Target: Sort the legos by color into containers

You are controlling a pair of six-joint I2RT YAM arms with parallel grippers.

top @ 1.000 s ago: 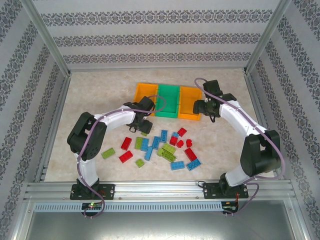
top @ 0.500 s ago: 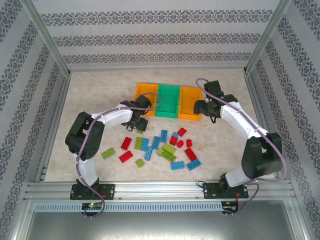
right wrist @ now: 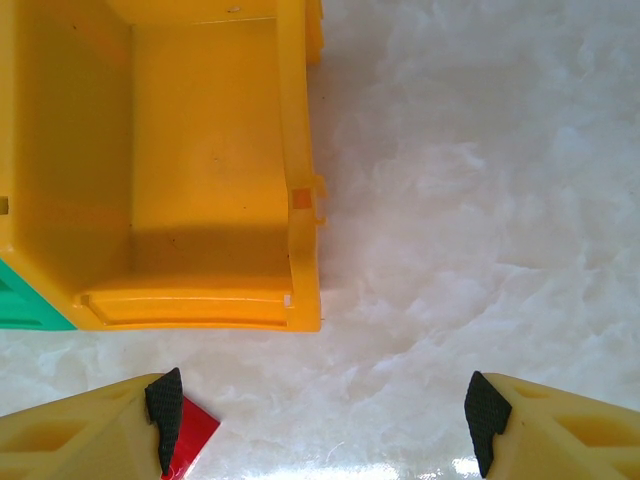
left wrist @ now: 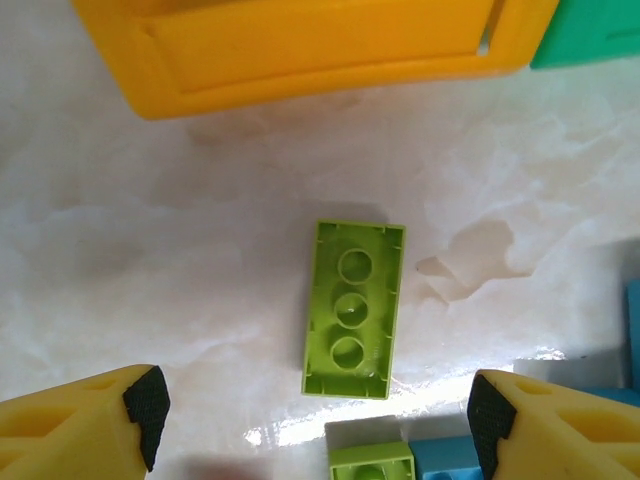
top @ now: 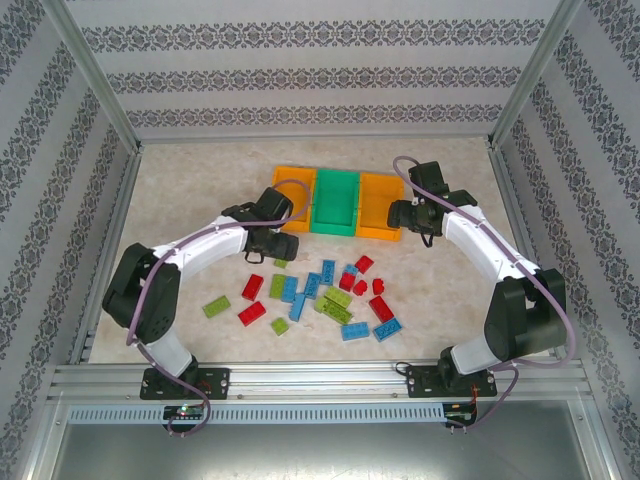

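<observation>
The legos [top: 325, 290] lie scattered in red, blue and lime green on the pale table, in front of the containers. These stand in a row: an orange bin [top: 290, 190], a green bin [top: 336, 200] and a second orange bin [top: 378, 205]. My left gripper [top: 282, 247] hangs open over an upturned lime brick [left wrist: 353, 308], which lies apart from both fingertips [left wrist: 146, 400]. My right gripper [right wrist: 322, 420] is open by the near corner of the right orange bin [right wrist: 200, 310], with nothing between its fingers. A red brick [right wrist: 190, 440] peeks out beside its left pad.
A second lime brick [left wrist: 370, 462] and a blue brick [left wrist: 445, 462] lie just below the upturned one. The left orange bin [left wrist: 300, 50] is close ahead of the left gripper. Metal frame posts [top: 110, 110] and patterned walls ring the table.
The left arm's elbow and shoulder have swung to the left, and its gripper has risen slightly and opened a little wider. The right arm has stayed put.
</observation>
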